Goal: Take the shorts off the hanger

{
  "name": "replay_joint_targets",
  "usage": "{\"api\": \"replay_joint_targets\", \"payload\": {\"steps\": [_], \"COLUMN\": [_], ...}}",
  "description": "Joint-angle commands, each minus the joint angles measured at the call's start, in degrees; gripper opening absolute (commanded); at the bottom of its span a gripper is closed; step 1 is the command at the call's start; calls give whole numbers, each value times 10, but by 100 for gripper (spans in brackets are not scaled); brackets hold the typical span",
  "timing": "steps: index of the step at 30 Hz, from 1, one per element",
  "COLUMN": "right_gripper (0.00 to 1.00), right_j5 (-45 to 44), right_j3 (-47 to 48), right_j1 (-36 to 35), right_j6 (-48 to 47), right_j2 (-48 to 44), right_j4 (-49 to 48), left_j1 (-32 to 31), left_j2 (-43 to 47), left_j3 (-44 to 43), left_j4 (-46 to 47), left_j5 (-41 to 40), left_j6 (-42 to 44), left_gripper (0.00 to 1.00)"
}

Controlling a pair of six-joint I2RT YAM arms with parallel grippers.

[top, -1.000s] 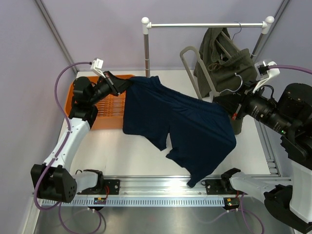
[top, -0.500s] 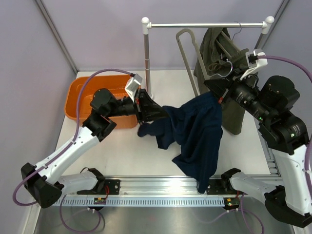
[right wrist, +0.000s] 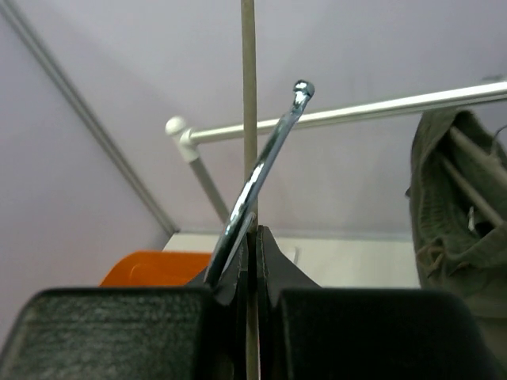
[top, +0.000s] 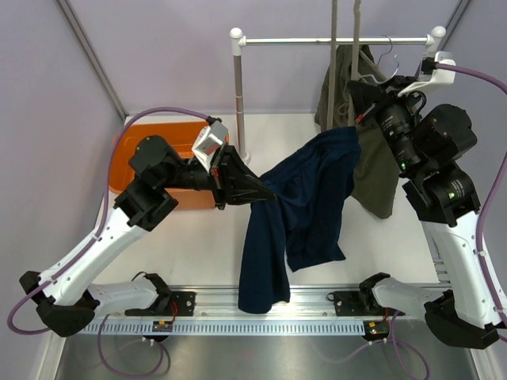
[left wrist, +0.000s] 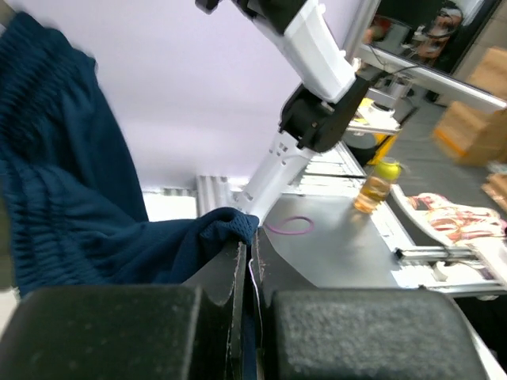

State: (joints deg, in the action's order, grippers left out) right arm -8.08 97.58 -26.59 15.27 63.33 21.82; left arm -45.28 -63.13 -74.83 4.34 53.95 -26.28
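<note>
Navy shorts (top: 297, 214) now droop between left pincer (top: 268, 194), pinching them, and right pincer (top: 358, 89), clamping the raised hanger (top: 332, 55).

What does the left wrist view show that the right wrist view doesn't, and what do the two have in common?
Only the left wrist: the navy shorts pinched in the left gripper, a white arm link and a yellow bottle in the background.
Only the right wrist: the chrome hanger hook pinched in the right gripper, the clothes rail, the olive shorts hanging below it, and the orange bin.
Both: the lilac wall, and fingers closed on something.
</note>
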Motion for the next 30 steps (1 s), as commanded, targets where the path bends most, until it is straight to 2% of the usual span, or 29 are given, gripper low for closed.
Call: {"api": "replay_joint_targets", "payload": {"steps": [1, 3, 5, 6, 8, 9, 11, 12, 14, 17, 18, 19, 21, 24, 27, 30], "right_gripper": [0, 0, 0, 0, 0, 0, 0, 0, 0, 0, 0, 0, 0, 0, 0, 0], "right_j5": [-99, -102, -106, -101, -94, -92, -93, -94, -99, -95, -94, -92, -86, -84, -80, -84], "right_j3": [38, 90, 142, 178, 190, 191, 192, 188, 177, 159, 153, 148, 128, 110, 87, 67], "right_j1": [-1, 0, -1, 0, -1, -1, -1, -1, 0, -1, -1, -1, -1, 0, -1, -1], "right_j6": [-20, -16, -9, -8, -7, -7, -13, -16, -23, -27, -25, -25, -24, -30, -39, -50], "right_j2": [13, 42, 70, 87, 94, 94, 94, 93, 87, 82, 82, 81, 78, 72, 65, 62], "right_j4": [-130, -116, -61, -50, -32, -28, -9, -4, 3, 14, 18, 21, 21, 28, 28, 24], "left_j1": [-1, -1, -1, -1, -1, 0, 4, 13, 34, 104, 110, 113, 124, 161, 185, 209], "left_j2": [0, -12, -20, -30, -47, -73, -95, -104, -132, -196, -211, -225, -246, -263, -256, -265], "left_j3": [-82, -98, -138, -159, -233, -261, -327, -342, -383, -496, -548, -563, -571, -603, -573, -588], "left_j4": [-106, -136, -168, -199, -223, -233, -218, -182, -156, -125, -101, -81, -4, 48, 126, 131], "left_j5": [-40, -73, -142, -243, -364, -481, -568, -629, -656, -679, -705, -721, -759, -785, -797, -789], "left_j6": [74, 94, 119, 152, 186, 221, 256, 285, 300, 307, 319, 336, 385, 394, 422, 407], "left_gripper": [0, 0, 0, 0, 0, 0, 0, 0, 0, 0, 0, 0, 0, 0, 0, 0]}}
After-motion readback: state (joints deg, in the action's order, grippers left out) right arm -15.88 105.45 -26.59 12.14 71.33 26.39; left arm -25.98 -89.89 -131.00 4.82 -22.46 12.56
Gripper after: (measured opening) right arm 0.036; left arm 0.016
